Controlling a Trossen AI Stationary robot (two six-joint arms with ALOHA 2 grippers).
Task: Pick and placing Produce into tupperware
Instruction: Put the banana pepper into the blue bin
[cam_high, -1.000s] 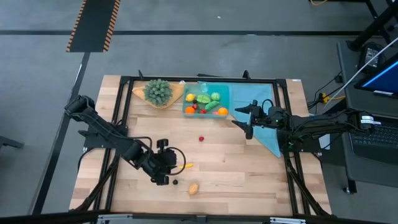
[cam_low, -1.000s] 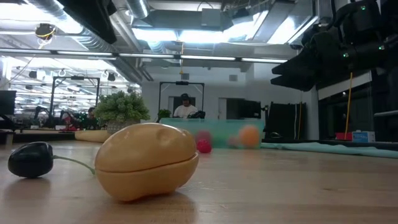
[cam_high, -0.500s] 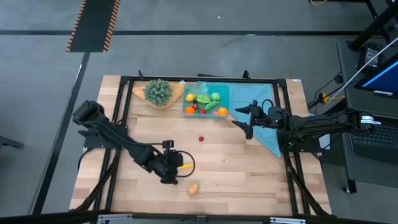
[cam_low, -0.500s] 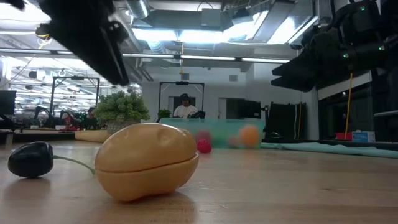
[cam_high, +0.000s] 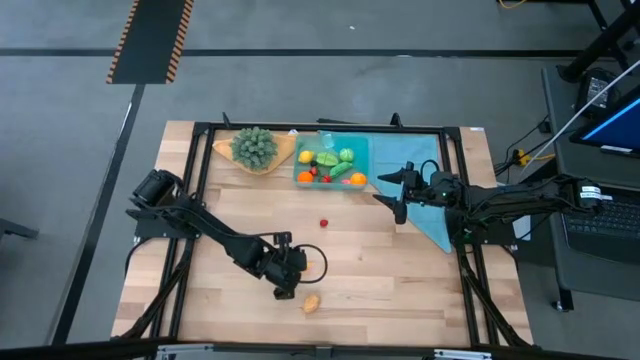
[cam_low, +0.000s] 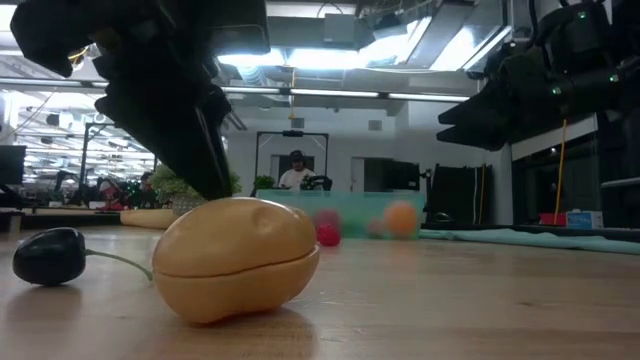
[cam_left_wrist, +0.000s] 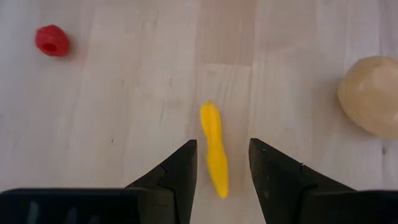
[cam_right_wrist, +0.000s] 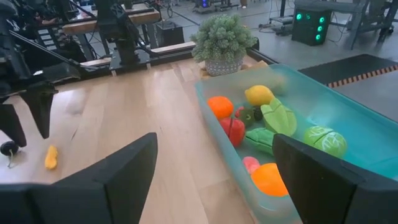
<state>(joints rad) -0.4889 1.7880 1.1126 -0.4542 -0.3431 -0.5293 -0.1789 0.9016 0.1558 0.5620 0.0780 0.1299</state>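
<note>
The yellow toy (cam_left_wrist: 214, 149) lies on bare wood, its near end between the spread fingers (cam_left_wrist: 174, 174) of the left gripper (cam_high: 297, 267); both wrist views show no contact. The high view shows that arm stretched low across the table (cam_high: 400, 290), the tan potato (cam_high: 312, 303) just beside it. The red berry (cam_high: 323, 223) sits apart. The tupperware (cam_high: 365, 150) holds produce at the far edge. The right gripper (cam_high: 392, 188) hovers open near it.
</note>
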